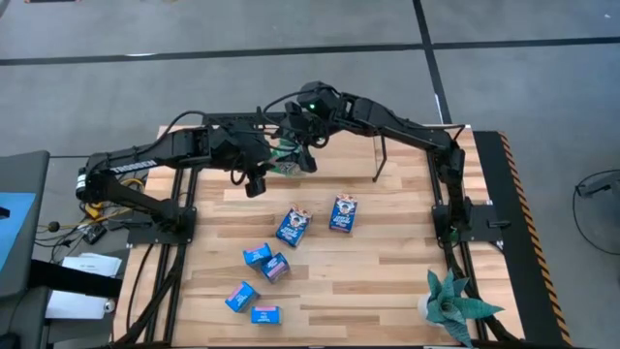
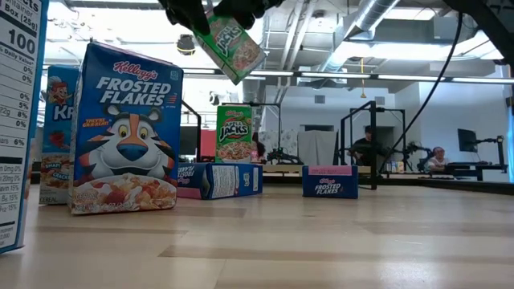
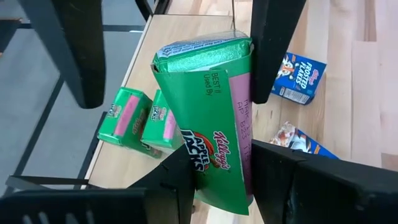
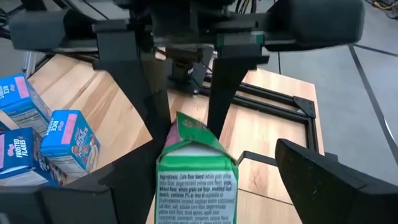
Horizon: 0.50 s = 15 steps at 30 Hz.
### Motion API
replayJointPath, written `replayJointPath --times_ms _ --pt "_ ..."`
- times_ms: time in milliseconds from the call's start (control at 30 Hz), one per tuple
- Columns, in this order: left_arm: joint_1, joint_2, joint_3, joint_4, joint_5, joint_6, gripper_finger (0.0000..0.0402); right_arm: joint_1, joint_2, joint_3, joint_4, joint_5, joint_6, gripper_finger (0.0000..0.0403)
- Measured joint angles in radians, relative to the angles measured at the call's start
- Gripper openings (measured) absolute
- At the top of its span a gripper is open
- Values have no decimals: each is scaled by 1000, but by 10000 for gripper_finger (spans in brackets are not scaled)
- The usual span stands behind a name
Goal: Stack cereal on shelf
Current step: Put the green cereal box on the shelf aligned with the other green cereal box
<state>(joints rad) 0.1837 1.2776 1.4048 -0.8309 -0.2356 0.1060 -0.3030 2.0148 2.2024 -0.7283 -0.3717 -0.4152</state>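
Note:
A green Apple Jacks cereal box (image 3: 208, 130) hangs tilted over the shelf (image 3: 118, 162), a light board with black wire uprights (image 1: 380, 160). My left gripper (image 3: 224, 155) is shut on the box's near end. My right gripper (image 4: 214, 149) stands open, one finger on each side of the box's far, sealed end (image 3: 202, 53). Two more green boxes (image 3: 124, 118) (image 3: 161, 121) rest on the shelf board. On the tabletop lie dark blue Frosted Flakes boxes (image 1: 294, 225) (image 1: 343, 213) and several light blue boxes (image 1: 257, 255). My left gripper pinches two opposite sides of the green box, near its upper end (image 3: 205, 180), between its two fingers. The fingers lie across the box. The box is lifted clear and tilted, its sealed end pointing away from the gripper. My right gripper has one finger (image 3: 273, 43) close against the box's far corner (image 3: 247, 62); I cannot tell whether it touches. The other finger (image 3: 81, 50) stands well apart from the box.
A potted plant (image 1: 455, 305) stands at the table's near right corner. In the low view, cereal boxes (image 2: 124, 132) stand close to the camera on the left. People sit in the room behind (image 2: 438, 160). Bare tabletop lies between the boxes and the plant.

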Motion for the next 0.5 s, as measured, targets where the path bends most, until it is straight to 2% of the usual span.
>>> replayJointPath --times_ms 500 --pt "0 -2 0 -1 2 -23 110 0 0 0 -11 -1 -1 320"
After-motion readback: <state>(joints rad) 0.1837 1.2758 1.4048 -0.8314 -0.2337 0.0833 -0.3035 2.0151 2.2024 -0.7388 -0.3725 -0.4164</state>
